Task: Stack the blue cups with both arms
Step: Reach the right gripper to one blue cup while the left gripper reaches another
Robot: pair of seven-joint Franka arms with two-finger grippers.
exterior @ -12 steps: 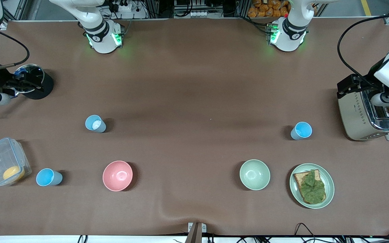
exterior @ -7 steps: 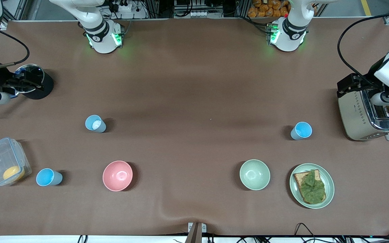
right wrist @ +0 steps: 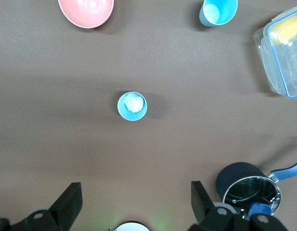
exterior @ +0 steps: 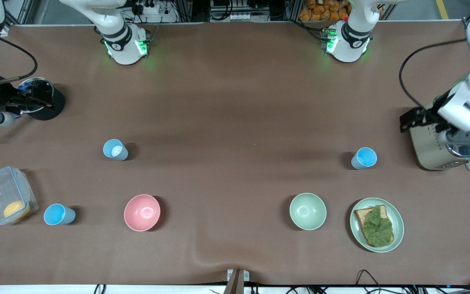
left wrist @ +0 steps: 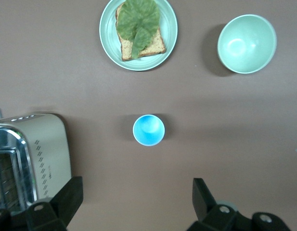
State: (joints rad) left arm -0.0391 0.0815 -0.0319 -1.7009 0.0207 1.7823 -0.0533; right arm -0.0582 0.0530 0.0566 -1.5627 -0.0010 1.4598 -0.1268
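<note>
Three blue cups stand upright on the brown table. The one that is paler inside (exterior: 115, 149) is toward the right arm's end and also shows in the right wrist view (right wrist: 132, 106). A brighter blue cup (exterior: 364, 158) is toward the left arm's end and also shows in the left wrist view (left wrist: 148, 130). Another bright cup (exterior: 58, 214) stands beside the plastic box and also shows in the right wrist view (right wrist: 218, 11). My left gripper (exterior: 443, 122) (left wrist: 137, 199) is open and empty, high over the toaster's edge. My right gripper (exterior: 23, 102) (right wrist: 136, 202) is open and empty, high beside the black pot.
A pink bowl (exterior: 142, 212) and a green bowl (exterior: 307, 211) stand nearer the front camera. There is a plate with toast and lettuce (exterior: 376, 225) and a toaster (exterior: 431, 149) at the left arm's end. A clear box (exterior: 4, 200) and a black pot (exterior: 41, 100) are at the right arm's end.
My left arm has swung over the toaster, toward the bright cup at its end. The right arm has barely moved. The cups have not moved.
</note>
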